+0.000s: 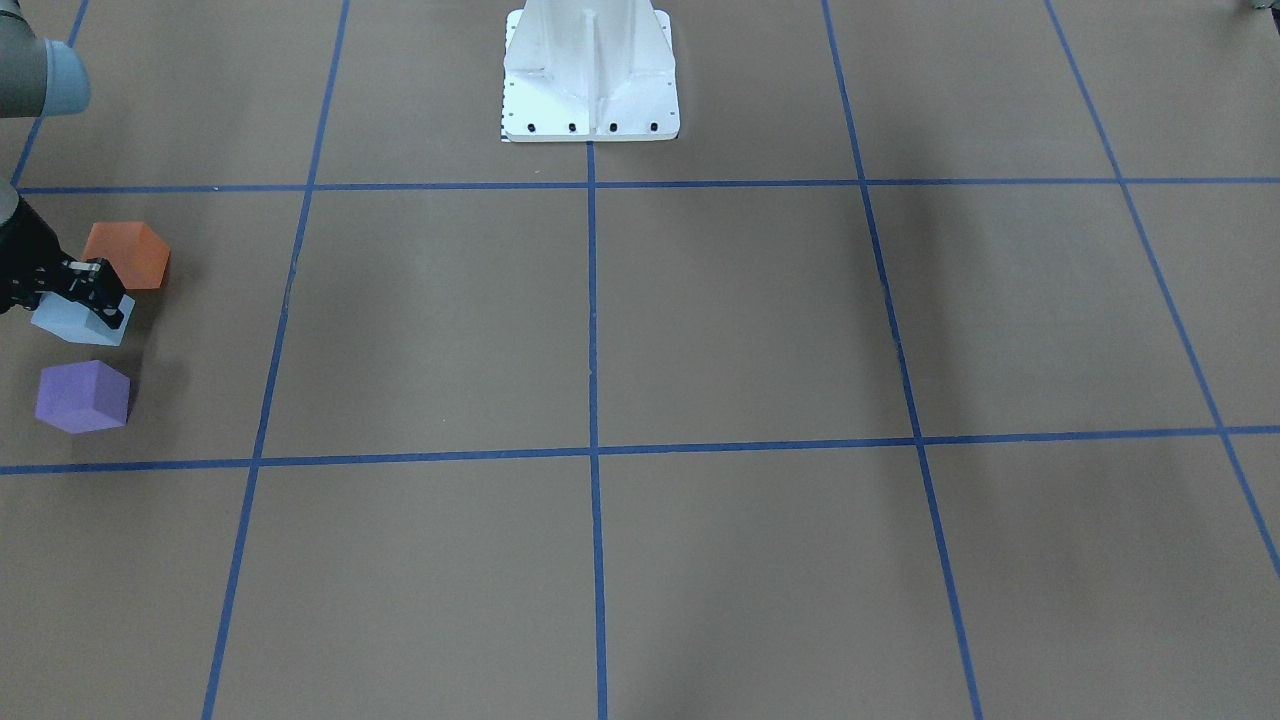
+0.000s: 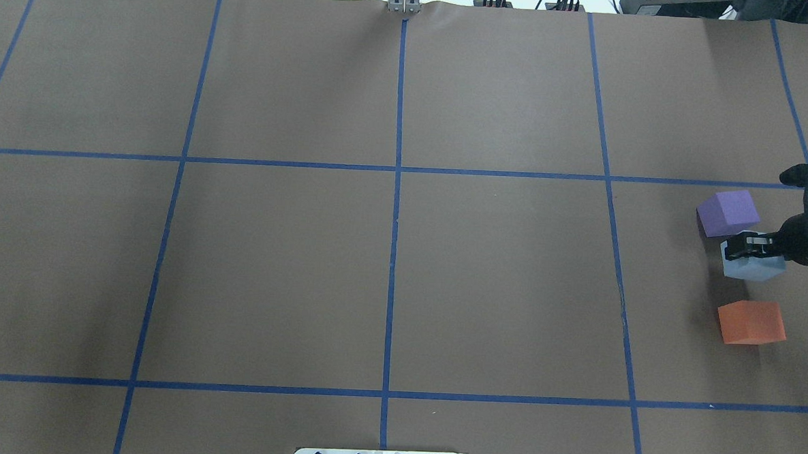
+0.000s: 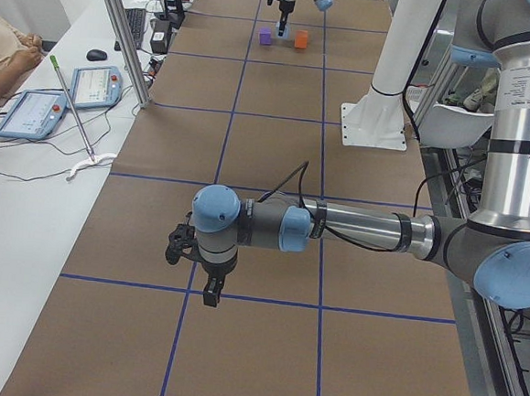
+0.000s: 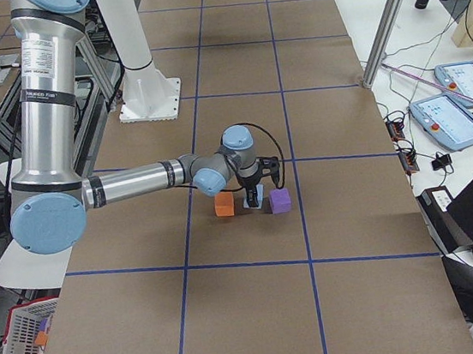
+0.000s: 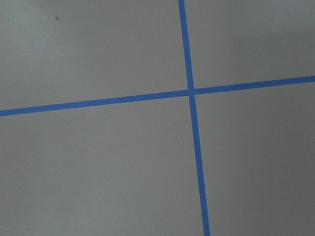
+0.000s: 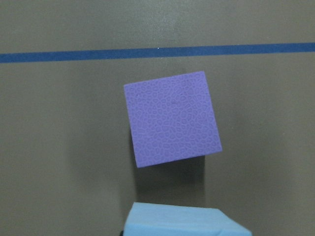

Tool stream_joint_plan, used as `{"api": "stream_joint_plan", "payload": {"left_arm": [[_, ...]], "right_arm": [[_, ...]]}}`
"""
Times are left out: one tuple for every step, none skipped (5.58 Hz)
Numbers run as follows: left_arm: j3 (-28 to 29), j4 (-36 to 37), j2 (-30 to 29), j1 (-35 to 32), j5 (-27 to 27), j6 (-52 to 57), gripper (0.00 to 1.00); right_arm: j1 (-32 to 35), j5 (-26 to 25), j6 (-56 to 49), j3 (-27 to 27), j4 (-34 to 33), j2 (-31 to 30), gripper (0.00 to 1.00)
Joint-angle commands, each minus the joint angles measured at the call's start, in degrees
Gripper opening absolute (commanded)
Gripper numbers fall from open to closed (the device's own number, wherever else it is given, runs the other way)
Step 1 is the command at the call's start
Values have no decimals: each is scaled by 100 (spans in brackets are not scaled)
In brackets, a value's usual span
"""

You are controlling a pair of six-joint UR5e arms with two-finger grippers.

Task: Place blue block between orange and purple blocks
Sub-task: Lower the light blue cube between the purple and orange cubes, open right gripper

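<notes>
A light blue block sits between the purple block and the orange block at the table's right edge. My right gripper is down over the blue block with its fingers around the top, apparently shut on it. In the front view the blue block lies between the orange block and the purple block, under the right gripper. The right wrist view shows the purple block ahead and the blue block's top at the bottom edge. My left gripper hangs over bare table far away; I cannot tell whether it is open or shut.
The white robot base stands at the table's middle edge. Blue tape lines divide the brown table into squares. Tablets and cables lie on a side bench beyond the table.
</notes>
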Motion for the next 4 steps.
{"api": "stream_joint_plan", "payload": {"left_arm": [[4,0,-2,0,0,0,100],[-4,0,-2,0,0,0,100],[-4,0,-11,0,0,0,100],[-4,0,-11,17,0,0,100]], "right_arm": [[-178,-300,-78,-251,9,179,45],[-231,-327,-105,-234,62,144,47],[-284,-327,-106,-208,88,144,56],[-311,-319,-106,-181,88,135,100]]}}
